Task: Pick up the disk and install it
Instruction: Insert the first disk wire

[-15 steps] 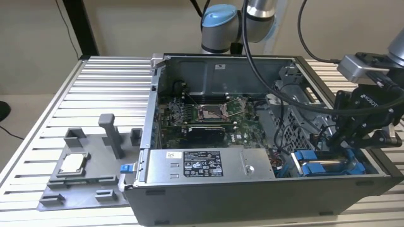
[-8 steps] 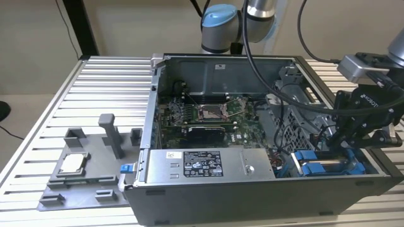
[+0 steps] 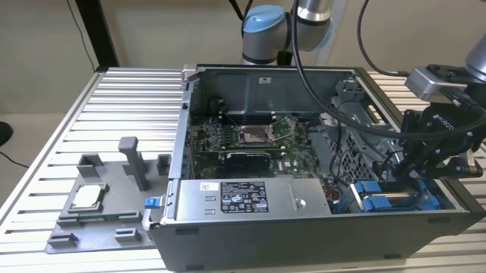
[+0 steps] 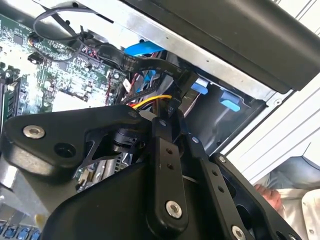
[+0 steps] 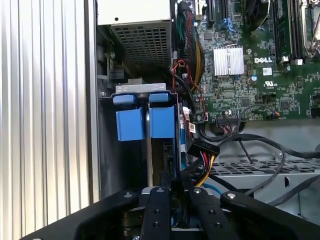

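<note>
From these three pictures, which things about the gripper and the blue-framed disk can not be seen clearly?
- Black gripper fingertips: exterior view, sunk inside the grey computer case; both wrist views, covered by its own linkage.
- Silver-grey disk in blue plastic carrier: first wrist view, edge-on in its bay, label and seating hidden.

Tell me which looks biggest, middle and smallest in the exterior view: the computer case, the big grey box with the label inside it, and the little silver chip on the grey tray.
Largest to smallest, as they look in the exterior view:
1. The computer case
2. The big grey labelled box
3. The small silver chip

The gaps are wide, so nearness to the camera does not change the order.
</note>
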`<state>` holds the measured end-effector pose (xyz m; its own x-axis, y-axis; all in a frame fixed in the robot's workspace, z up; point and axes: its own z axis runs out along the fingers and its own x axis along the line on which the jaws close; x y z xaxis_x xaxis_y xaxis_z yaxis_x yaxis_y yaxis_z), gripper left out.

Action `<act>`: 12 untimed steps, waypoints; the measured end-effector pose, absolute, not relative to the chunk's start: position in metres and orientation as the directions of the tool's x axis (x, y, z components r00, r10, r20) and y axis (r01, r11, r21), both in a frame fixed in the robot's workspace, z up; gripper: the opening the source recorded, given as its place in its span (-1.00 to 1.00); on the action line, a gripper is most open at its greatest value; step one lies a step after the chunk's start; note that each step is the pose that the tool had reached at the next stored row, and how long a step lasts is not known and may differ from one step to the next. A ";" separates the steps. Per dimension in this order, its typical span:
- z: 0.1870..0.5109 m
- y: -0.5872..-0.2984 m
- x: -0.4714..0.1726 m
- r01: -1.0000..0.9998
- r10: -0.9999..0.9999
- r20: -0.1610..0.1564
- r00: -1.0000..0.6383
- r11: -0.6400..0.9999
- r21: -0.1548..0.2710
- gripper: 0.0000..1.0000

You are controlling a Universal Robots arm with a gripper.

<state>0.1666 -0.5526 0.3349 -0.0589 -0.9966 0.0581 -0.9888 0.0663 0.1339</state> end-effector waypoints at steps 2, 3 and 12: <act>0.334 -0.553 0.167 -0.989 -0.997 0.058 -0.059 0.066 0.134 -1.00; 0.334 -0.553 0.167 -0.989 -0.997 0.058 -0.059 0.066 0.134 -1.00; 0.327 -0.553 0.167 -0.989 -0.997 0.058 -0.058 0.066 0.134 -1.00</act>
<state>0.1666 -0.5526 0.3268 -0.0584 -0.9966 0.0583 -0.9888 0.0657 0.1339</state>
